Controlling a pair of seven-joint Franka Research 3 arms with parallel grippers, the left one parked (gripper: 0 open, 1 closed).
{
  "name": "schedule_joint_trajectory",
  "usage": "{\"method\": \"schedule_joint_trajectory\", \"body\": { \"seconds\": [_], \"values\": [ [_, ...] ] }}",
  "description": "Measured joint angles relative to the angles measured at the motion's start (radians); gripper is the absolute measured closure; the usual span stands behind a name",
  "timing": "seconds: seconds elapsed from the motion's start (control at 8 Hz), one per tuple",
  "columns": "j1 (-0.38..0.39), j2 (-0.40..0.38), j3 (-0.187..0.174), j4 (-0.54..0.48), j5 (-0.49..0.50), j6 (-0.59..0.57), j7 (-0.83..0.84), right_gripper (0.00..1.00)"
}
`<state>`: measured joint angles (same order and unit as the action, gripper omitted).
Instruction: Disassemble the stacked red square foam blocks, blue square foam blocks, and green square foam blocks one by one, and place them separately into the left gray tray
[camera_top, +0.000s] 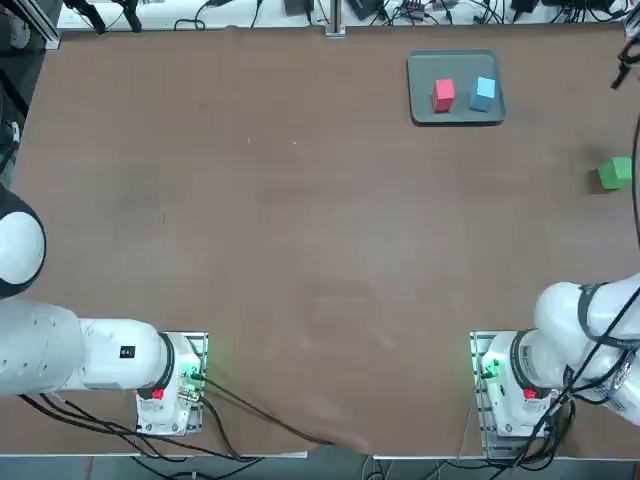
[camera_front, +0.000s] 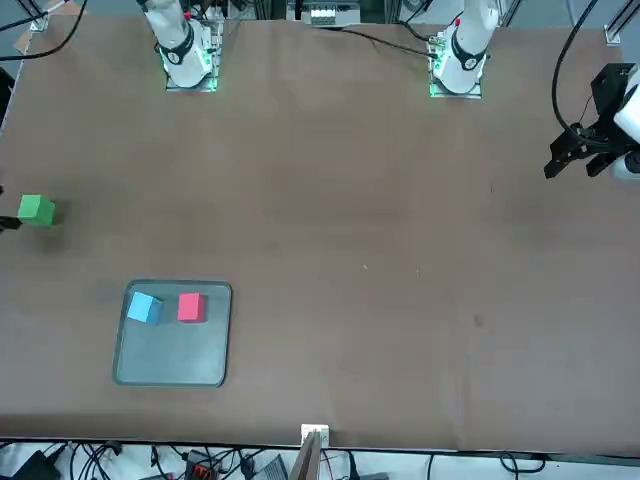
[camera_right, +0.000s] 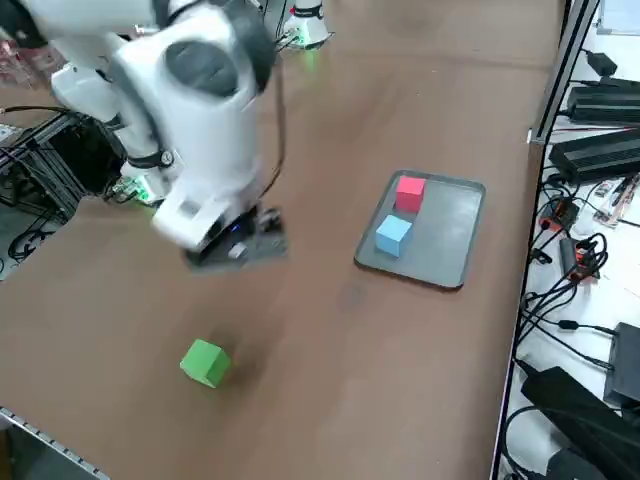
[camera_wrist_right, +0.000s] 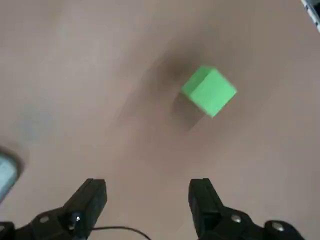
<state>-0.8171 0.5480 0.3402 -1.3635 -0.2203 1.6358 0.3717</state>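
The gray tray (camera_top: 460, 113) (camera_front: 170, 355) (camera_right: 445, 240) lies at the far right of the table. Inside it, apart from each other, rest the red cube (camera_top: 443, 95) (camera_front: 191, 307) (camera_right: 409, 192) and the blue cube (camera_top: 484, 93) (camera_front: 144, 308) (camera_right: 392, 235). Alone on the bare table near its right edge stands the green cube (camera_top: 614, 172) (camera_front: 37, 210) (camera_right: 205, 362) (camera_wrist_right: 208, 91). My right gripper (camera_wrist_right: 147, 200) (camera_right: 238, 245) hovers above the table between the green cube and the tray. It is open, holds nothing, and the green cube lies ahead of its fingertips.
The table's right edge runs close to the green cube. Cables and black power units (camera_right: 600, 100) lie beyond the far edge behind the tray. My right arm's white body (camera_right: 200, 90) hangs over the near right part of the table.
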Motion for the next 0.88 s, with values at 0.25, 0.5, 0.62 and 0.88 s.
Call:
{"method": "schedule_joint_trajectory", "body": {
  "seconds": [0.25,0.5,0.62,0.88],
  "values": [
    [-0.078,0.052,0.0,-0.025,0.0,0.096,-0.224,0.0],
    [-0.107,0.111,0.0,-0.037,-0.004,0.168,-0.401,0.0],
    [-0.117,0.133,0.0,-0.045,-0.008,0.19,-0.507,0.0],
    [-0.137,0.154,0.001,-0.088,-0.037,0.262,-0.685,0.0]
  ]
}}
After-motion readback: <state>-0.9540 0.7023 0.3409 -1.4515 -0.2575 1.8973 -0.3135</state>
